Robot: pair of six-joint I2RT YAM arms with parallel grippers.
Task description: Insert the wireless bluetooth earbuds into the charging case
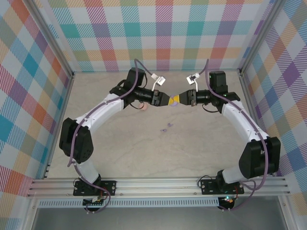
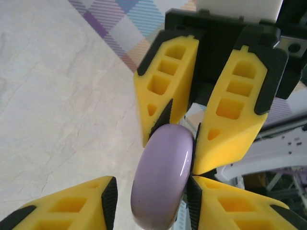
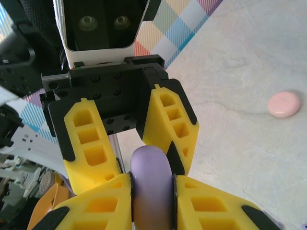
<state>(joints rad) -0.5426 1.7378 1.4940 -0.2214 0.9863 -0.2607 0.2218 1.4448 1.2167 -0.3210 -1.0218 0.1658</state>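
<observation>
A lilac charging case [image 1: 175,100] hangs in the air at mid-table, between my two grippers, which meet tip to tip. My right gripper [image 1: 182,99] is shut on it; the right wrist view has both pads pressed against the case [image 3: 151,187]. My left gripper [image 1: 167,100] stands open around the same case [image 2: 163,177], with a clear gap on one side and the other pad just beside it. Two tiny lilac earbuds [image 1: 166,127] lie on the table nearer the arm bases.
A pale pink round case [image 1: 145,107] lies on the table under the left arm's wrist, and shows as a pink oval [image 3: 284,104] in the right wrist view. Plaid walls with metal posts [image 1: 72,74] enclose the pale table.
</observation>
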